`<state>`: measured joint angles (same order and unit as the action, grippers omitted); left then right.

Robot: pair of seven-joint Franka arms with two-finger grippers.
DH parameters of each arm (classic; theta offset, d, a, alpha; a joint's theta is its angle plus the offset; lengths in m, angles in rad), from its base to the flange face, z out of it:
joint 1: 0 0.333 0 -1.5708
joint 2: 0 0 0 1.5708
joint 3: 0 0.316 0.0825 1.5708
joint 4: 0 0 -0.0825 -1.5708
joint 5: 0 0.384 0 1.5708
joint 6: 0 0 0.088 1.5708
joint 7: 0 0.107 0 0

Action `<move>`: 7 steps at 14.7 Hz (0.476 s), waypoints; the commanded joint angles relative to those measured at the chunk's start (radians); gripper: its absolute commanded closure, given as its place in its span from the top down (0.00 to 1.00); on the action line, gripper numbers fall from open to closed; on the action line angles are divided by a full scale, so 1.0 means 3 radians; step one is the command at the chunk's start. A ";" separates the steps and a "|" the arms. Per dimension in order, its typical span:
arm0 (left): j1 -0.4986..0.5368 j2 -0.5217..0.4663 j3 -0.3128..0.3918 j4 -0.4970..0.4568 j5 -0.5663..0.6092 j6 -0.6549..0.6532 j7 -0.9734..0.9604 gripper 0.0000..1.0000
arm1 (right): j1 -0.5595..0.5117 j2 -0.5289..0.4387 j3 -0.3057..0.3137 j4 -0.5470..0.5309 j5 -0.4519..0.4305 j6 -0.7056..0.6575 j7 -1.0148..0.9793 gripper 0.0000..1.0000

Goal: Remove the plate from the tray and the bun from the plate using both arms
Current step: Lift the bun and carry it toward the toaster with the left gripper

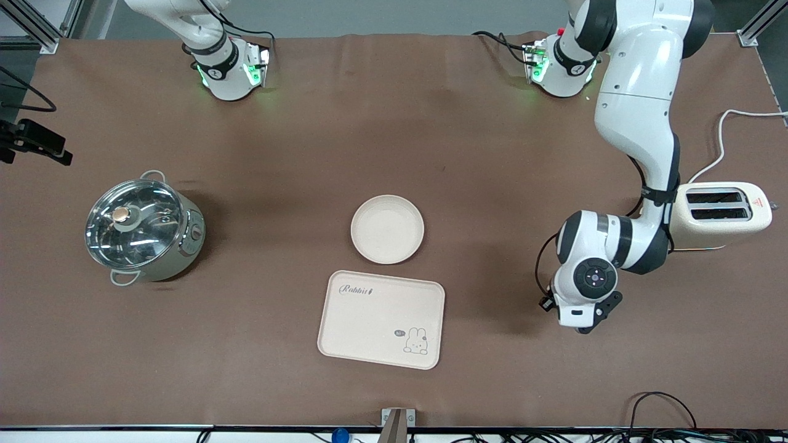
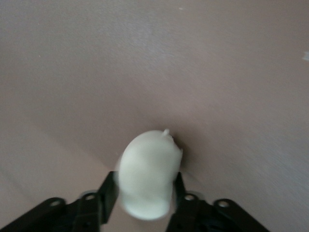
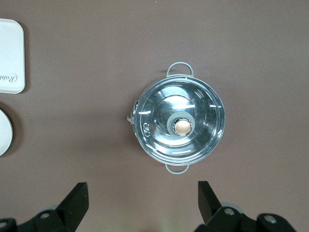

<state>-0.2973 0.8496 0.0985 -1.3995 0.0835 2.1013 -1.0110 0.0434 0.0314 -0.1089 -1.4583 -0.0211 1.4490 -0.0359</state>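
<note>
Brown table (image 1: 394,123) with plate (image 1: 387,229); only in wrist views, left hand (image 2: 144,195) releasing bun (image 2: 147,175), right hand (image 3: 142,203) spread over pot (image 3: 179,124).

Left arm bent down over the table toward its own end, left gripper (image 2: 145,198) opening around the bun (image 2: 147,174), a finger (image 2: 107,191) to each side. Right arm waiting up high, right gripper (image 3: 144,203) with fingers (image 3: 77,200) spread wide.

Even overhead light, soft shadows, blurred left wrist view
</note>
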 commanded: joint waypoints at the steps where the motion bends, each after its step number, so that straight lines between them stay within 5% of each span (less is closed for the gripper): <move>1: 0.0035 -0.0055 -0.0032 0.0032 0.0023 0.0001 0.0021 1.00 | 0.0121 -0.0012 0.0005 0.0019 -0.0134 -0.0039 0.0007 1.00; 7: 0.0071 -0.0821 -0.0052 0.0043 -0.0007 -0.0392 0.0463 1.00 | 0.0142 -0.0018 0.0015 0.0014 -0.0144 -0.0039 0.0018 1.00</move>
<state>-0.2872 0.7311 0.0950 -1.3527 0.0830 2.0432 -0.9631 0.0823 0.0314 -0.1075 -1.4582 -0.0434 1.4455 -0.0352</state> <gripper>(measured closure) 0.000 0.000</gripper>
